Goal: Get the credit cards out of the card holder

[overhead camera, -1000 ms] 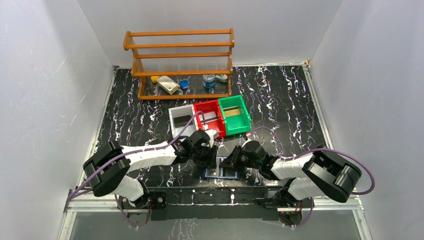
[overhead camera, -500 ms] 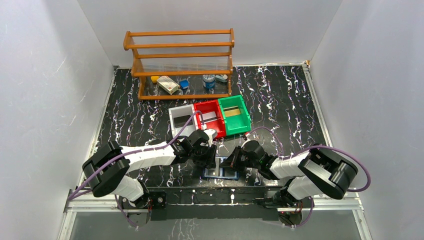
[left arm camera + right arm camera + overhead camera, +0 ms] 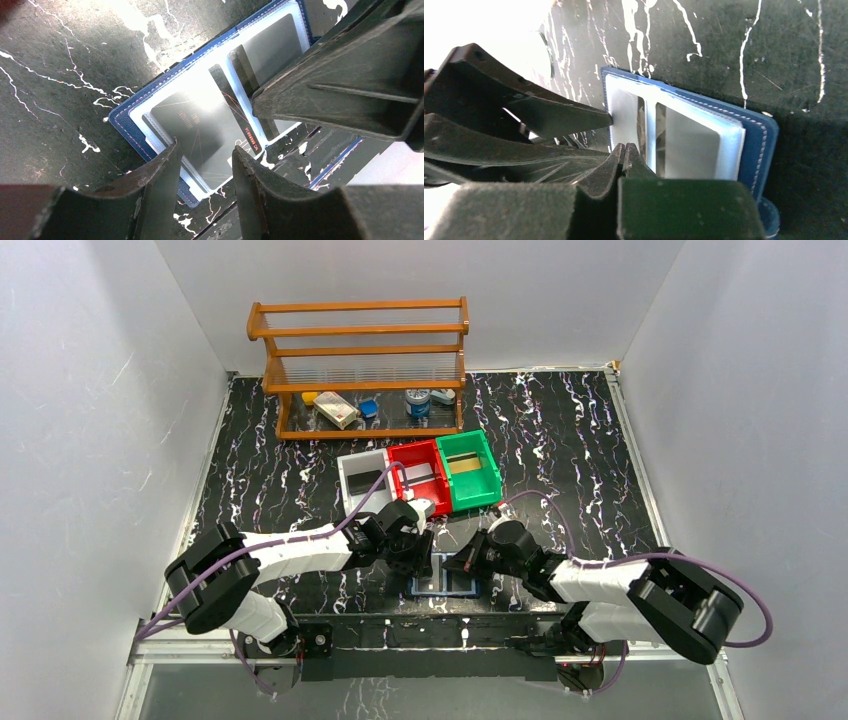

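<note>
Overhead first: card holder [image 3: 447, 587] lies open and flat on the black marbled counter [image 3: 560, 440], close to the near edge, midway between the two arm bases. Left fingers [image 3: 423, 559] come down at its left end, right fingers [image 3: 458, 567] at its upper right; the two sets nearly meet over it. Behind stand a grey bin [image 3: 360, 483], a red bin [image 3: 420, 472] and a green bin [image 3: 470, 468] in a row, and further back a wooden rack [image 3: 358, 370] with small items on its bottom shelf. Left wrist view: the holder's navy border frames pale clear sleeves, with a dark card [image 3: 192, 135] in the nearer pocket. The left fingers stand partly apart just above that card's lower edge, with nothing pinched between them. Right wrist view: the right fingers are pressed fully together, tips at the near edge of the clear sleeve. Whether a card edge is caught between them cannot be told.
</note>
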